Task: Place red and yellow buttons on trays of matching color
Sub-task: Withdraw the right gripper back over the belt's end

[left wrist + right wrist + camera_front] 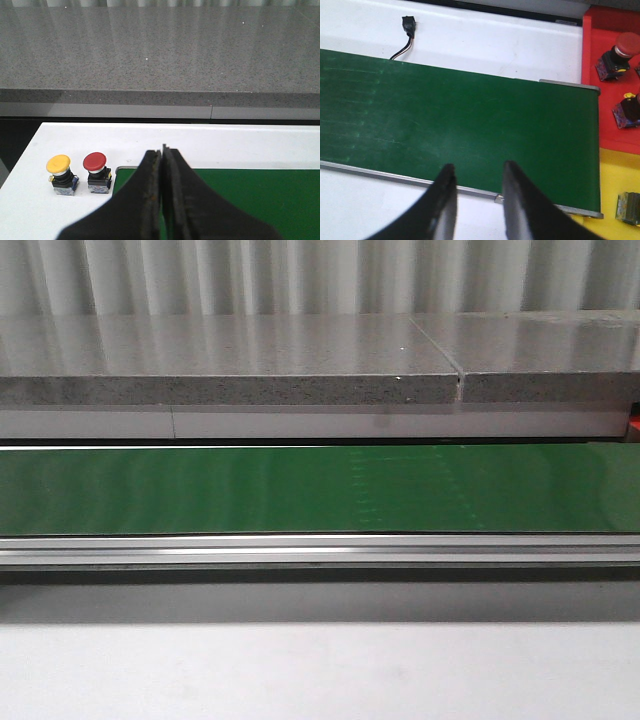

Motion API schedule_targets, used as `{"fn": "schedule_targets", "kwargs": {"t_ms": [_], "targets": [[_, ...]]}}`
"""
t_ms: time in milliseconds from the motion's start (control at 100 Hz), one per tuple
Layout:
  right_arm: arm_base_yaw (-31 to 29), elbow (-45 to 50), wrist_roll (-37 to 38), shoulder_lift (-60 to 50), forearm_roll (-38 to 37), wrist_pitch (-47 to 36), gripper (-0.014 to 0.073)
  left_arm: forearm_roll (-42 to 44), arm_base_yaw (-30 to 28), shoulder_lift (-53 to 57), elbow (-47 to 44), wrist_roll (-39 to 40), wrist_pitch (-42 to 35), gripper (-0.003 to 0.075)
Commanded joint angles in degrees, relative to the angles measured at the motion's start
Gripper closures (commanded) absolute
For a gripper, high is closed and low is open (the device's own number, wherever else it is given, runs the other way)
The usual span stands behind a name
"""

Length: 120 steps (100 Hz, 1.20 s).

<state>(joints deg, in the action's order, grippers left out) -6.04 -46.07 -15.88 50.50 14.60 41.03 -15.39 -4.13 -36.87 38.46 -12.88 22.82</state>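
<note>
Grey speckled stone ledge (230,390) backs your workspace, with the long green conveyor belt (320,490) running across in front of it; the front view shows the belt bare and neither arm.

Your left gripper (162,150) is clenched, its black fingers pressed together with nothing between them. It hangs over one end of the belt. Just beyond and to the side of its tips, on the white table (240,145), stand a yellow mushroom-head push button (60,174) and a red mushroom-head push button (97,170), upright, side by side but apart, just off the belt's end. They look staged there so this arm can feed them onto the belt one at a time.

Your right gripper (475,172) is released, its fingers spread and empty, poised over the near rail at the belt's other end. Off to one side of it lie the red tray (592,80) and, beside that, the yellow tray (615,185). The red tray already holds a red-capped button (619,52) and a second button (629,109) whose cap colour you cannot judge. A greyish block (629,209) sits on the yellow tray, cropped. That arm seems stationed to catch arrivals.
</note>
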Motion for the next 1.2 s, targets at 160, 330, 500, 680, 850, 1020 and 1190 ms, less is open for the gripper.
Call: {"fn": "schedule_targets", "kwargs": {"t_ms": [160, 330, 500, 680, 850, 1020, 1190], "targets": [[0.08, 0.69, -0.51, -3.82, 0.16, -4.18, 0.0659, -0.86, 0.29, 0.20, 1.51, -0.10, -4.37, 0.0740], [0.08, 0.69, -0.51, -3.62, 0.16, -2.79, 0.0662, -0.86, 0.29, 0.20, 1.51, -0.10, -4.37, 0.0740], [0.08, 0.69, -0.51, -3.62, 0.16, -2.66, 0.0662, -0.86, 0.29, 0.20, 1.51, -0.10, -4.37, 0.0740], [0.08, 0.69, -0.51, -3.62, 0.16, -2.66, 0.0662, -0.86, 0.29, 0.20, 1.51, -0.10, -4.37, 0.0740], [0.08, 0.69, -0.51, -3.62, 0.16, -2.66, 0.0662, -0.86, 0.29, 0.20, 1.51, -0.10, -4.37, 0.0740], [0.08, 0.69, -0.51, -3.62, 0.16, -2.66, 0.0662, -0.86, 0.29, 0.20, 1.51, -0.10, -4.37, 0.0740], [0.08, 0.69, -0.51, -3.62, 0.16, -2.66, 0.0662, -0.86, 0.29, 0.20, 1.51, -0.10, -4.46, 0.0740]]}}
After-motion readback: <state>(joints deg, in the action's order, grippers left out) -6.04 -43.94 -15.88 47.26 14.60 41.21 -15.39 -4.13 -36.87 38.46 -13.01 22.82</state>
